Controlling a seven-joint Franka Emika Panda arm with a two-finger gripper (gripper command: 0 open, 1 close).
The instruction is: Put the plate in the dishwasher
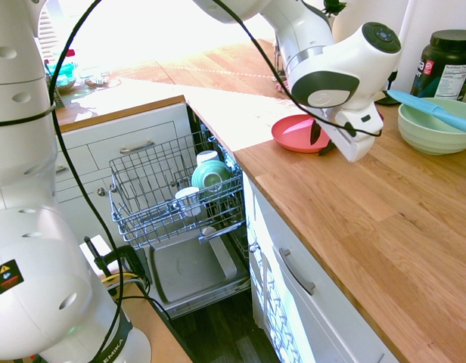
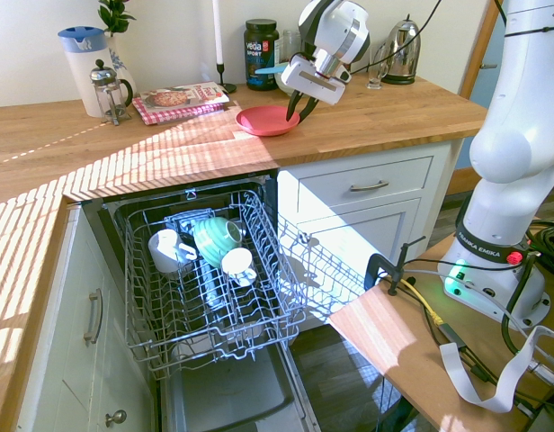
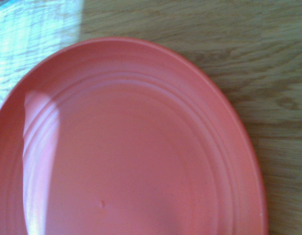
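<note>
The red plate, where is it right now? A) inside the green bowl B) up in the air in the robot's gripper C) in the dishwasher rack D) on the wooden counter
D: the plate lies flat on the wooden counter, with the open gripper just above its rim, and the dishwasher rack holds only cups and a bowl.

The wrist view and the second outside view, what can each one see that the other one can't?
Only the wrist view shows the faint rings pressed into the flat coral-red plate. Only the second exterior view shows the open gripper above the plate's edge, the grey wire dishwasher rack pulled out, holding a green bowl and two white cups. Both show the plate lying on the wooden counter.
</note>
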